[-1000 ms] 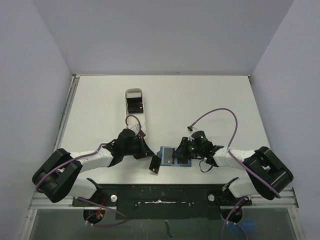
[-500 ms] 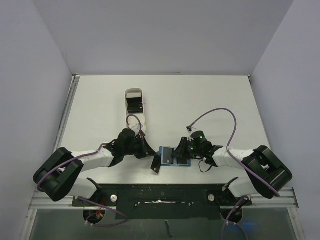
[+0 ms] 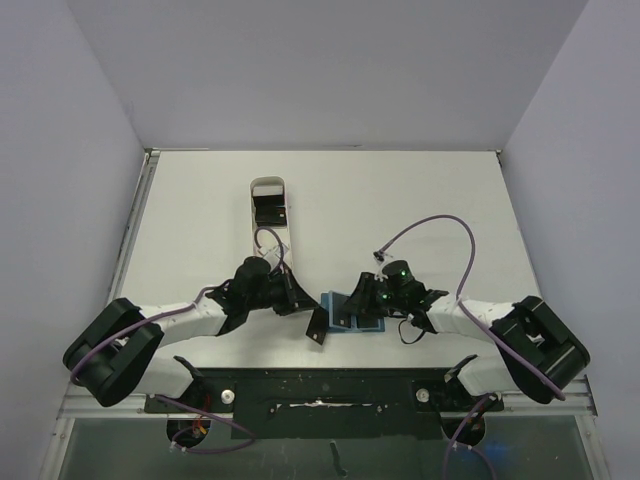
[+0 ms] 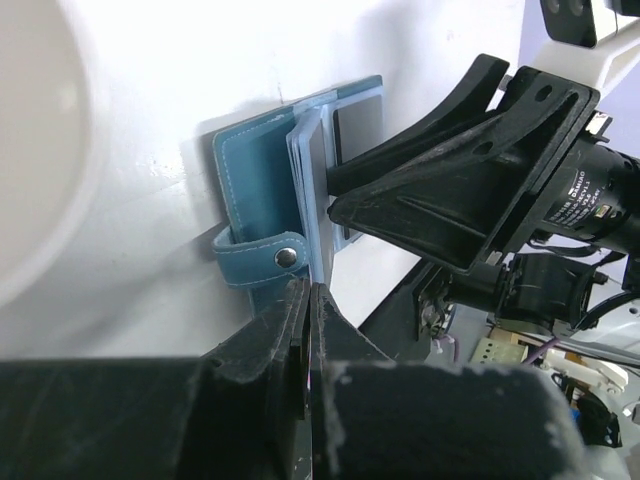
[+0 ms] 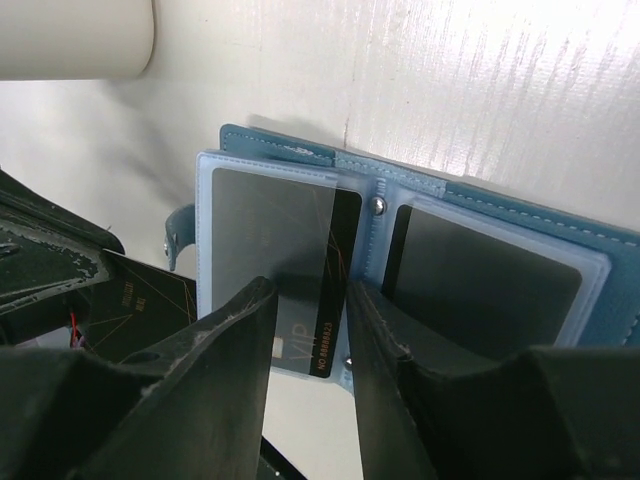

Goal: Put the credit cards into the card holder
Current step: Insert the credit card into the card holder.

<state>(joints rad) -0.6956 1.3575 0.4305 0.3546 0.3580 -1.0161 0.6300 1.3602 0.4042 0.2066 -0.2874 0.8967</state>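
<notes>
**Desk:** Where is the wallet?

**Photographer:** The teal-blue stitched bifold card holder point(image 4: 250, 170) lies open on the white table point(image 3: 400, 200), near the front edge and between the two arms. Its snap tab point(image 4: 262, 262) faces the left arm.

**Desk:** And the cards?

**Photographer:** Seen from the right wrist, a thin black credit card point(image 5: 270, 220) sits in the left clear plastic sleeve and a second black card point(image 5: 480, 270) in the right one. A third black card point(image 5: 140, 310), traced with fine gold lines, is pinched edge-on in the left gripper point(image 4: 309, 305). Its fingers are pressed together on the card, just beside the holder's tab side. More black cards point(image 3: 270, 208) lie in the long white oval-ended tray point(image 3: 285, 245), farther back on the table.

**Desk:** The right gripper?

**Photographer:** The right gripper point(image 5: 308, 300) hangs over the open holder with its fingers parted astride the left sleeve's card. No grip shows.
</notes>
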